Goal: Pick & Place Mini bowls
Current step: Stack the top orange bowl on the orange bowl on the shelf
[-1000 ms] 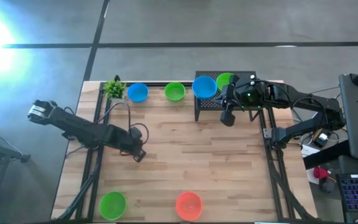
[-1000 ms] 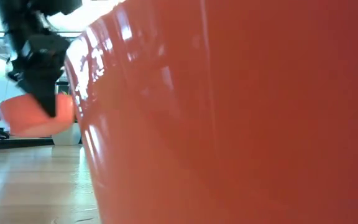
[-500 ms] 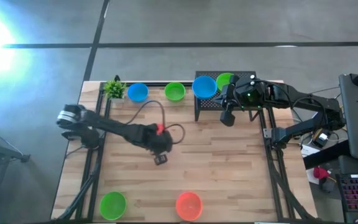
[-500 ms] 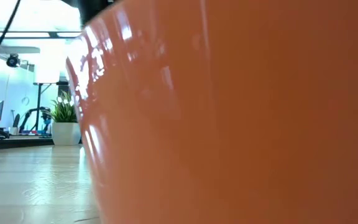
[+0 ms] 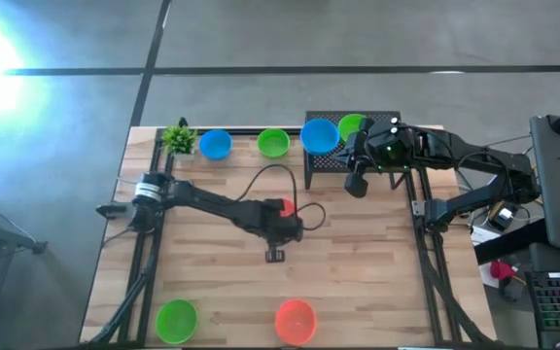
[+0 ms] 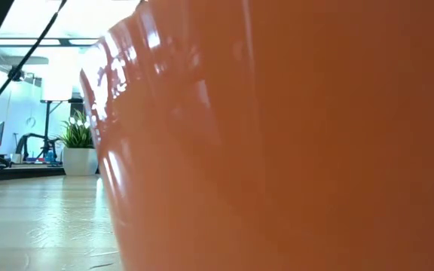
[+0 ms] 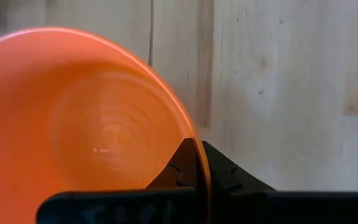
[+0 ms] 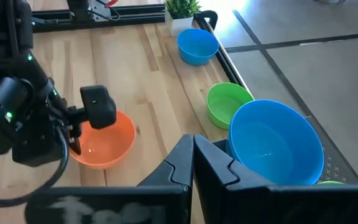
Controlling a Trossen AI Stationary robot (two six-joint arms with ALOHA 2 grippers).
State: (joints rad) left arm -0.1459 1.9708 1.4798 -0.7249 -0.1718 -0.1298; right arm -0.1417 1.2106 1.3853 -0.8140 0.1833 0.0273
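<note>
Left gripper (image 5: 276, 255) is reaching over mid-table, fingers pinched onto the rim of a small glossy orange-red plastic bowl (image 7: 73, 130). Left wrist view is showing one finger inside the rim, one outside; high view is showing only a red patch beside the wrist there. Right wrist view is catching that same bowl held above the wooden tabletop (image 5: 358, 282), with the left arm over it.

Right gripper (image 5: 356, 185) is hovering by the black mesh rack (image 5: 321, 167), shut and empty beside a large-looking glossy blue bowl (image 8: 277, 140).

High view is showing another orange-red bowl (image 5: 296, 320) and a green bowl (image 5: 176, 319) at the near edge, plus a blue bowl (image 5: 215, 145), a green bowl (image 5: 273, 144) and a leafy plant (image 5: 178, 137) along the far edge. Low view is being almost filled by the near orange-red bowl's wall.
</note>
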